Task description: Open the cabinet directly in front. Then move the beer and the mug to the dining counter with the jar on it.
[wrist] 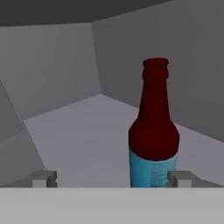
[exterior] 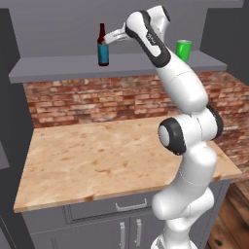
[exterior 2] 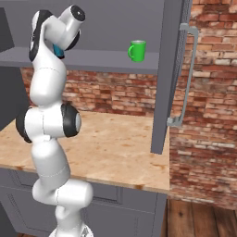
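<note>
The cabinet stands open, its right door (exterior 2: 169, 69) swung out with its long silver handle (exterior 2: 187, 74). On its grey shelf (exterior: 58, 68) the beer (exterior: 102, 46) stands upright, a dark bottle with a blue label. My gripper (exterior: 109, 40) is open at the bottle's right side, at shoulder height. In the hand view the beer (wrist: 154, 131) rises just beyond my gripper (wrist: 113, 178), nearer the right fingertip (wrist: 181, 178). The green mug (exterior: 183, 49) (exterior 2: 137, 50) sits upright further right on the same shelf. The dining counter and the jar are out of view.
Below the shelf is a brick wall (exterior: 97, 102) and a light wood counter (exterior: 97, 155) with grey drawers (exterior: 116, 206) underneath. The open door (exterior 2: 159, 115) hangs over the counter's right end. A wooden floor (exterior 2: 199, 217) lies to the right.
</note>
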Available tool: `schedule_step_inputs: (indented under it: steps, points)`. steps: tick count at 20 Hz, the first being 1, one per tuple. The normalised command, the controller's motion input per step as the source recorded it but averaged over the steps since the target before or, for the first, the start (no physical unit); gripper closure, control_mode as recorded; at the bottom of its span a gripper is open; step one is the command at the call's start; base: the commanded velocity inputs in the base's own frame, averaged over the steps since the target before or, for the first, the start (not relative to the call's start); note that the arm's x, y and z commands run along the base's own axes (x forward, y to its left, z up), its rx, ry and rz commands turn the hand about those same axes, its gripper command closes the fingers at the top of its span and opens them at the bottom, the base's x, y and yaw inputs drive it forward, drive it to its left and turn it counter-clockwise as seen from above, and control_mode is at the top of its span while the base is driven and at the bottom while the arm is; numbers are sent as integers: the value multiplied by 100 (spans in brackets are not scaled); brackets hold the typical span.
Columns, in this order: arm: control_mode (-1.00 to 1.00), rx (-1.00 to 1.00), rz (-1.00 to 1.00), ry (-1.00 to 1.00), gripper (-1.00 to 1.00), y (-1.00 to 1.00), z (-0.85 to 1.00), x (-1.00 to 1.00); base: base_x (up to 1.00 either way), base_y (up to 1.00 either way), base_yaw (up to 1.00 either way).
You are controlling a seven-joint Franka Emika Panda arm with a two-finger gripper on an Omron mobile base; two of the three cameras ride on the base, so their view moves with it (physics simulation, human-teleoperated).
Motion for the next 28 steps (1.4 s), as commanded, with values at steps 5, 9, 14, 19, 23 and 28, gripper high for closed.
schedule_step_inputs:
  steps: [5, 9, 14, 19, 23, 28]
  points:
    - [-100, -1, 0, 0, -100, 8, -3, 22, 0, 0, 0]
    - [-100, -4, 0, 0, -100, 13, -2, 31, 0, 0, 0]
    - [-100, -3, -1, 0, -100, 5, 0, 25, 0, 0, 0]
    - [-100, -3, -2, 0, -100, 2, -3, 27, 0, 0, 0]
    - [-100, 0, -1, 0, -100, 4, -12, 16, 0, 0, 0]
    - [-100, 0, -2, 0, 100, 2, -4, 8, 0, 0, 0]
